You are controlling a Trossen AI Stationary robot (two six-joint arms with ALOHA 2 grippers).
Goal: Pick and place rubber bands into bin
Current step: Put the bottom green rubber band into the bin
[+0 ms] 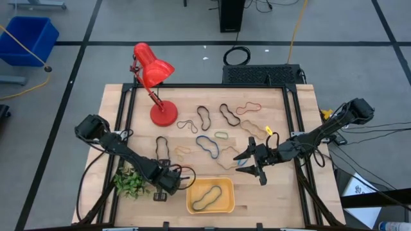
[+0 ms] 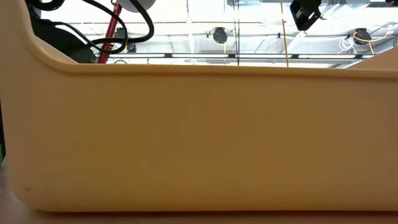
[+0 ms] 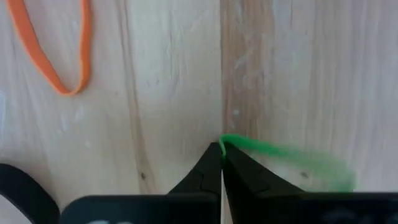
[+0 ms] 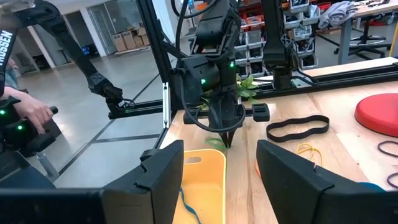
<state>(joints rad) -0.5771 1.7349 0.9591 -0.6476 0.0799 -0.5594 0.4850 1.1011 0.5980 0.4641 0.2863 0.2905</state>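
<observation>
The orange-yellow bin (image 1: 210,196) stands at the table's near edge and holds a blue band; its wall (image 2: 199,137) fills the low view. My left gripper (image 1: 168,184) stands just left of the bin, pointing down, shut on a green rubber band (image 3: 280,158). It also shows in the right wrist view (image 4: 225,138). My right gripper (image 1: 252,163) is open and empty, right of the bin. Several rubber bands (image 1: 207,146) lie spread on the table's middle. An orange band (image 3: 59,53) lies near my left gripper. My left gripper pinches one end of the green rubber band (image 3: 231,143) between its two fingertips, from above, pointing down. The rest of the band trails off sideways from the fingertips, close over the wood; whether it is lifted clear I cannot tell.
A red desk lamp (image 1: 154,70) stands at the far left and a small green plant (image 1: 131,181) at the near left. A thick black band (image 4: 297,127) lies beyond the bin. A person's hand (image 4: 34,115) shows beyond the table.
</observation>
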